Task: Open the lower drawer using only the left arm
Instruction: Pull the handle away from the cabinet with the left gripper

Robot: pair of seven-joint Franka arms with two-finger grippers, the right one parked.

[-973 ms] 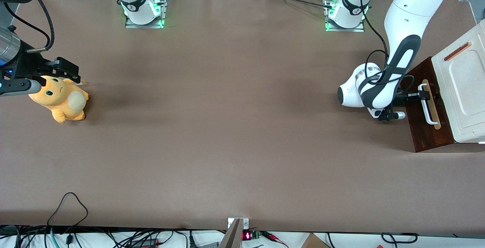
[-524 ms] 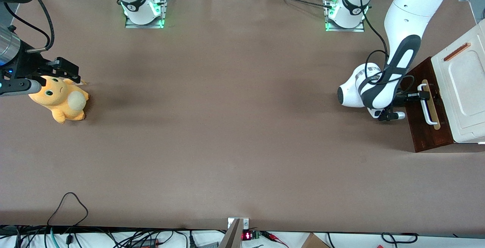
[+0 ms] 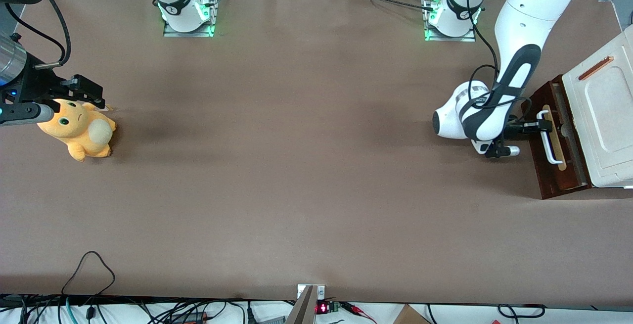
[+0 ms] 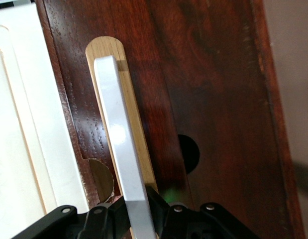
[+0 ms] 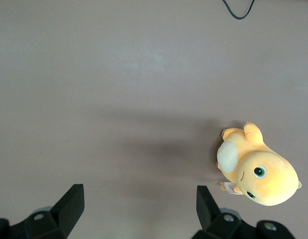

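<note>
Gripper (image 3: 543,126) is pinched on 1 white bar handle (image 4: 121,149), fingers (image 4: 161,221) pressed to its sides; handle is mounted on pale rounded wood strip (image 4: 139,134) on 1 dark reddish-brown grained lower drawer (image 3: 549,165), seen slightly pulled out under cream-white panel (image 3: 603,111), at working arm's end of table (image 3: 296,165); 1 orange plush toy (image 3: 79,131) is seen at parked arm's end.

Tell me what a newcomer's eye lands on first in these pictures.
First, the left arm at the working arm's end of the table, its gripper shut on the white bar handle of the lower drawer, which stands slightly pulled out from under the cream-white panel. Next, the orange plush toy lying toward the parked arm's end.
</note>
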